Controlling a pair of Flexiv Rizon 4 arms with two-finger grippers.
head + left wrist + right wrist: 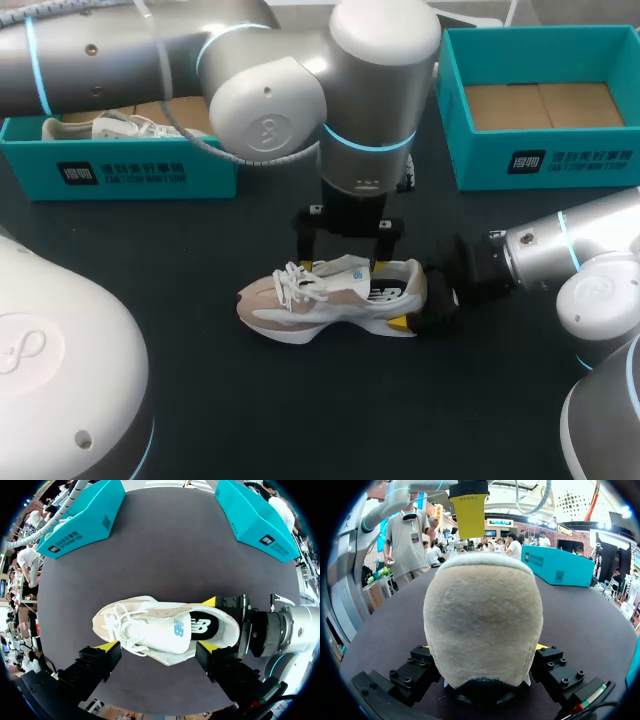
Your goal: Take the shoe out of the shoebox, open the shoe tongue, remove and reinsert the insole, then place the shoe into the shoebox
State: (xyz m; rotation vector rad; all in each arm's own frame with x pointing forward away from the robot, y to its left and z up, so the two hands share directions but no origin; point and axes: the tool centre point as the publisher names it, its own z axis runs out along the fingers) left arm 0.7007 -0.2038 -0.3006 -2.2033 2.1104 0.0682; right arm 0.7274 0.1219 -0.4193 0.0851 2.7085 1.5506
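Note:
A beige and white sneaker [330, 298] stands upright on the dark table [200, 250], toe to the left, laces tied and white tongue [160, 632] lying flat. My right gripper [405, 297] comes in from the right and is shut on the heel [482, 605], one finger on each side; one yellow tip [210, 601] shows against the heel. My left gripper [345, 262] hangs just above the shoe's far side, open, its yellow fingertips [106, 645] astride the laces and collar without touching. The insole is visible inside the shoe.
A teal shoebox [120, 172] at the back left holds another white shoe [110, 127]. A second teal shoebox [540, 160] at the back right shows a bare cardboard floor. My left arm's elbow [265, 110] looms over the table's middle back.

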